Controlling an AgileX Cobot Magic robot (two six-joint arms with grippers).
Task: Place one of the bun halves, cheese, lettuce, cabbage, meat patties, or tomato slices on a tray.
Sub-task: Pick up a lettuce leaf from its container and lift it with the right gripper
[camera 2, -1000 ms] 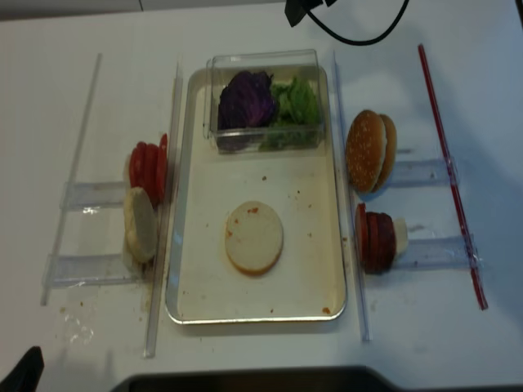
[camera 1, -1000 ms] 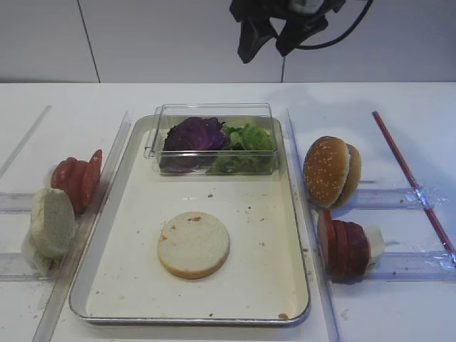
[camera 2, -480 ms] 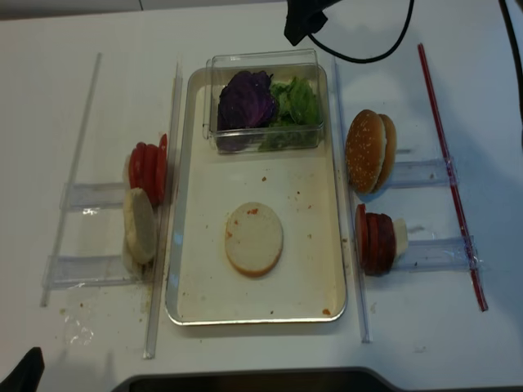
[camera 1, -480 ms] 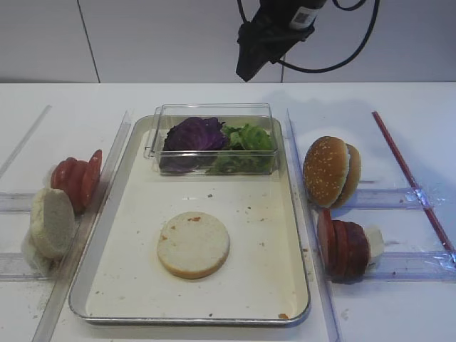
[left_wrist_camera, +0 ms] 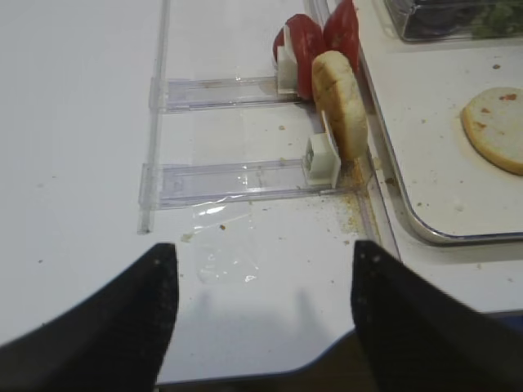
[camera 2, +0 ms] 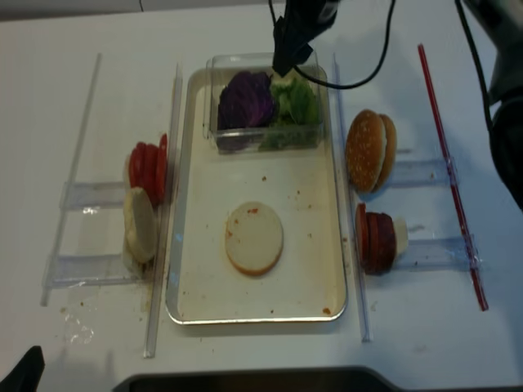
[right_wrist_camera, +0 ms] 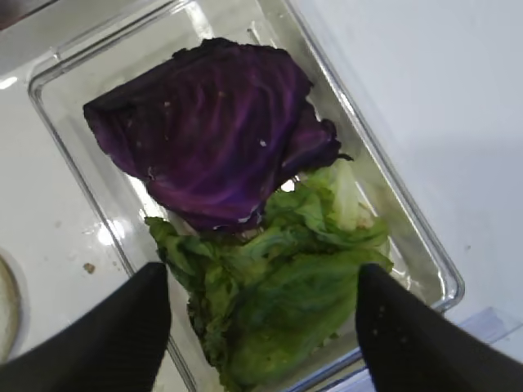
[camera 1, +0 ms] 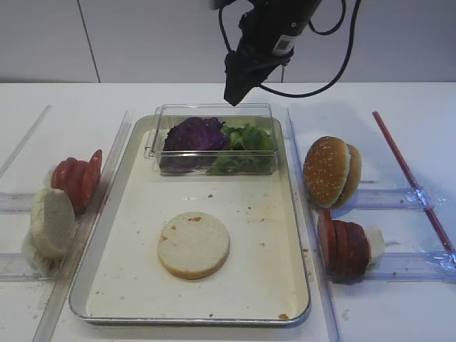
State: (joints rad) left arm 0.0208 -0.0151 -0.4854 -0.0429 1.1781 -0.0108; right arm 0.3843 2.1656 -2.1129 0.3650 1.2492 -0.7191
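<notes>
Right claw (right_wrist_camera: 261, 314) has dropped from top of frame since a sec ago, now hanging over back edge of clear plastic box (camera 1: 212, 139), fingers (right_wrist_camera: 122, 322) spread wide w/ nothing between them. Wrist view looks straight down on lettuce (right_wrist_camera: 282, 306), which lies in box's right part, touching cabbage (right_wrist_camera: 212, 139) on its left. Box sits at far end of tray (camera 1: 296, 271). One pale bun half (camera 1: 193, 244) lies flat on tray, cut face up, approx mid-tray. Left of tray on worktop (camera 1: 399, 107): tomato slices (camera 1: 77, 178) and another bun half (camera 1: 51, 222) upright in clear racks. Right of tray: seeded bun (camera 1: 330, 171), meat patties (camera 1: 343, 246) on edge. Left claw (left_wrist_camera: 257, 314) well above near left worktop, released, empty.
</notes>
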